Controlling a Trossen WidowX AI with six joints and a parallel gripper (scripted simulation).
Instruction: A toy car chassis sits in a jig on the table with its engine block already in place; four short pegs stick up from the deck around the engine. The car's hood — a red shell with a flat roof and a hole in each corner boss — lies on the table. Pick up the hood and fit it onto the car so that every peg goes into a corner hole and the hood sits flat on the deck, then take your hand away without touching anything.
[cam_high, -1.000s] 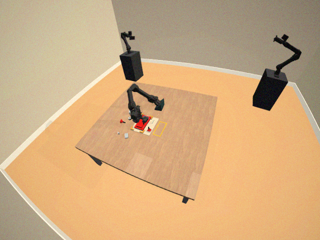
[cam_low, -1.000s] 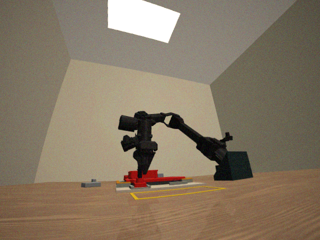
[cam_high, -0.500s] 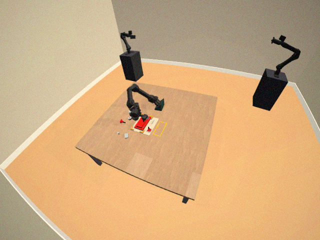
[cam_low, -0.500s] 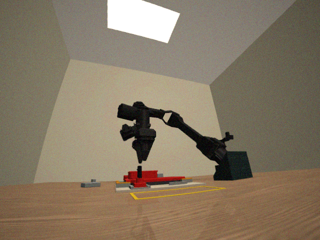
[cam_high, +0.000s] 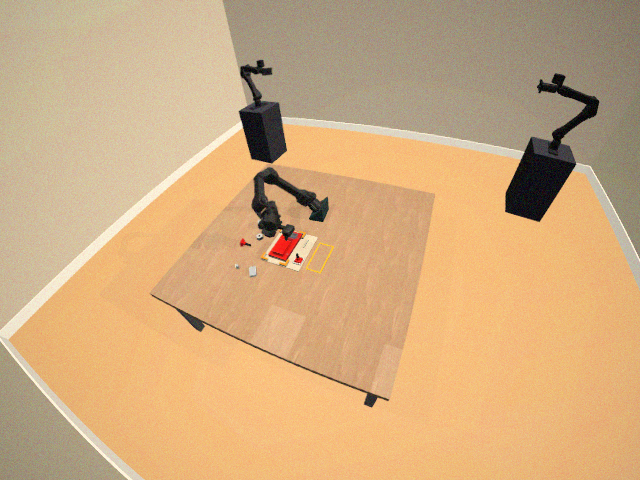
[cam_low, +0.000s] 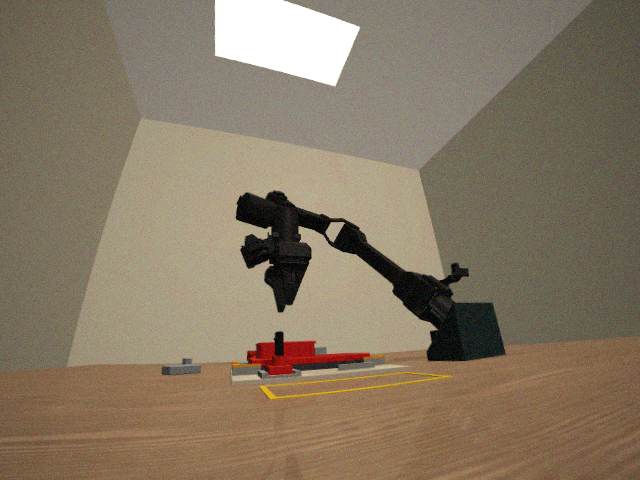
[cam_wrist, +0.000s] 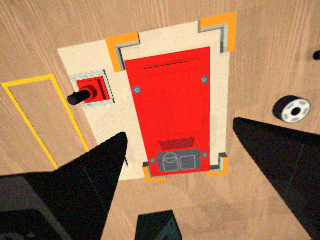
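The red hood (cam_high: 283, 246) (cam_low: 286, 349) (cam_wrist: 170, 110) lies over the deck of the red chassis (cam_low: 346, 357), which sits in the jig (cam_high: 303, 251) (cam_wrist: 220, 110). Its raised roof looks level in the exterior view. Small round grey spots show near the corners in the wrist view, but I cannot tell whether every peg is through its hole. The engine block is not visible. My gripper (cam_low: 283, 308) (cam_wrist: 178, 129) is open and empty, pointing down above the car. A visible gap separates its fingertips from the hood.
A red piece with a black upright handle (cam_high: 298, 260) (cam_low: 279, 361) (cam_wrist: 92, 90) stands on the jig board. A yellow outline (cam_high: 313, 270) (cam_wrist: 28, 80) is marked beside it. A wheel (cam_high: 260, 236) (cam_wrist: 291, 109), a red part (cam_high: 244, 241) and a grey block (cam_high: 252, 271) (cam_low: 181, 369) lie nearby.
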